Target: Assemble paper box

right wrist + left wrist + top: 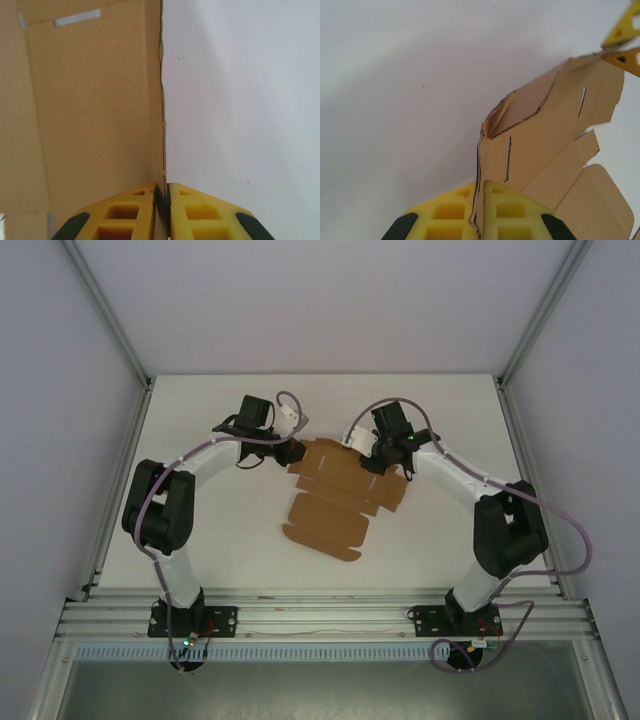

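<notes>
Yellow pads of your left gripper (pixel 479 194) are pressed together on a thin cardboard edge. The sheet runs up out of the slit between them, so this gripper is pinching the paper box (pixel 545 135) at a side flap, not spread at all. Your right gripper (pixel 161 192) reads the same: pads closed with a cardboard edge caught between them, brown panel to its left, bare white table (pixel 240 100) to its right.

Left wrist view: the flap next to the left pinch is lifted and bowed, with one small tab curled over. You can see slots cut in the panel, none with a tab in it as far as the view tells. The far corner of that panel sits between the other gripper's yellow fingers (pixel 632 22).

Top view: both grippers meet the sheet at its far end, the left one at the far-left corner, the right one at the far-right corner. The rest of the box lies spread flat mid-table, its rounded flap pointing toward the near edge.

Judgement on progress: early. The sheet is mostly an open die-cut, with at most the far panel raised off the table. No walls stand, no tabs are locked, no closed box shape shows. Left for you, by my read: fold up the side walls, tuck the tabs into the slots, close the lid. That is nearly the whole job.
</notes>
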You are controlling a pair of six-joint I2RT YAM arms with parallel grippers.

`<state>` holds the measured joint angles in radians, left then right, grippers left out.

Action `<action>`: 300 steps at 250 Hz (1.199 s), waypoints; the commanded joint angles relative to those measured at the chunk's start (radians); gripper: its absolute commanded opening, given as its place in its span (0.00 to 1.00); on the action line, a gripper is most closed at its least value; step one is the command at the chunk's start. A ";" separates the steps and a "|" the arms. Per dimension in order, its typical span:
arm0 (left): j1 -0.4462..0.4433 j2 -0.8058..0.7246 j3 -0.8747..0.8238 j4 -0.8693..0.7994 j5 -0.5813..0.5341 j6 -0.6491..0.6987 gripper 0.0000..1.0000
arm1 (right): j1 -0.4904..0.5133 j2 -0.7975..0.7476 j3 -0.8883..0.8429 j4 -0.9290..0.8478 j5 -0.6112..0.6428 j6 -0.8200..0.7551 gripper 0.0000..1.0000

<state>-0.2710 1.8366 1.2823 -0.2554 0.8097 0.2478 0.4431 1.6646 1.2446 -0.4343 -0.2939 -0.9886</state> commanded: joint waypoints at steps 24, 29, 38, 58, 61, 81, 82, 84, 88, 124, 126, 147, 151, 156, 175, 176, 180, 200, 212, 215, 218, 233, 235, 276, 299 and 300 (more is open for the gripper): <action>-0.009 -0.057 0.004 -0.038 0.053 0.094 0.00 | -0.023 0.043 0.061 -0.135 -0.046 -0.029 0.21; -0.009 -0.059 0.004 -0.035 0.047 0.090 0.00 | -0.023 0.043 0.061 -0.139 -0.040 -0.030 0.21; -0.009 -0.060 0.002 -0.035 0.036 0.088 0.00 | -0.025 0.044 0.062 -0.146 -0.032 -0.029 0.20; -0.009 -0.065 -0.004 -0.025 0.016 0.081 0.00 | -0.031 0.038 0.059 -0.164 -0.040 -0.030 0.20; -0.010 -0.066 -0.007 -0.021 0.013 0.080 0.00 | -0.033 0.038 0.059 -0.169 -0.044 -0.031 0.21; -0.009 -0.072 -0.012 -0.018 0.018 0.085 0.00 | -0.043 0.042 0.068 -0.212 -0.078 -0.034 0.22; -0.009 -0.072 -0.011 -0.018 0.018 0.086 0.00 | -0.043 0.042 0.068 -0.215 -0.079 -0.034 0.22; -0.009 -0.073 -0.012 -0.018 0.019 0.086 0.00 | -0.044 0.043 0.068 -0.221 -0.083 -0.036 0.22; -0.009 -0.075 -0.012 -0.018 0.020 0.086 0.00 | -0.046 0.045 0.075 -0.235 -0.090 -0.038 0.22; -0.009 -0.090 -0.023 -0.015 0.017 0.101 0.00 | -0.057 0.067 0.100 -0.292 -0.105 -0.044 0.22; -0.009 -0.090 -0.025 -0.017 0.016 0.103 0.00 | -0.057 0.066 0.101 -0.291 -0.101 -0.044 0.22; -0.010 -0.091 -0.024 -0.027 -0.005 0.103 0.00 | -0.058 0.058 0.090 -0.250 -0.071 -0.031 0.20; -0.009 -0.090 -0.024 -0.031 -0.008 0.105 0.00 | -0.058 0.052 0.084 -0.235 -0.066 -0.026 0.19; -0.008 -0.091 -0.025 -0.033 -0.014 0.109 0.00 | -0.059 0.046 0.076 -0.218 -0.061 -0.024 0.19; -0.009 -0.089 -0.031 -0.031 -0.029 0.106 0.00 | -0.058 0.023 0.047 -0.151 -0.039 -0.012 0.17; -0.009 -0.088 -0.031 -0.032 -0.030 0.106 0.00 | -0.059 0.022 0.046 -0.148 -0.039 -0.012 0.17; -0.010 -0.089 -0.032 -0.035 -0.031 0.107 0.00 | -0.058 0.019 0.043 -0.139 -0.034 -0.012 0.16; -0.008 -0.085 -0.035 -0.036 -0.037 0.105 0.00 | -0.059 0.013 0.041 -0.119 -0.025 0.003 0.10; -0.009 -0.082 -0.039 -0.035 -0.040 0.103 0.00 | -0.058 0.012 0.042 -0.116 -0.020 0.006 0.05; -0.008 -0.082 -0.038 -0.032 -0.042 0.101 0.00 | -0.058 0.012 0.043 -0.117 -0.020 0.006 0.03; -0.008 -0.082 -0.039 -0.030 -0.043 0.097 0.00 | -0.059 0.013 0.044 -0.119 -0.018 0.004 0.01; -0.009 -0.084 -0.044 -0.006 -0.060 0.068 0.00 | -0.056 0.017 0.044 -0.120 -0.005 -0.001 0.00; -0.010 -0.085 -0.045 -0.002 -0.066 0.064 0.01 | -0.054 0.018 0.043 -0.118 0.000 0.000 0.00; -0.009 -0.109 -0.025 0.029 -0.165 -0.081 0.99 | -0.001 0.008 -0.013 -0.004 0.155 -0.030 0.00; -0.008 -0.139 -0.008 0.042 -0.274 -0.218 1.00 | 0.029 -0.007 -0.050 0.084 0.229 -0.033 0.00; -0.008 -0.140 -0.007 0.042 -0.277 -0.225 1.00 | 0.031 -0.008 -0.052 0.088 0.231 -0.033 0.00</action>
<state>-0.2760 1.7748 1.2537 -0.2573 0.6830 0.2039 0.4313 1.7092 1.2385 -0.4763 -0.2131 -1.0042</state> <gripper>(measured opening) 0.844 0.050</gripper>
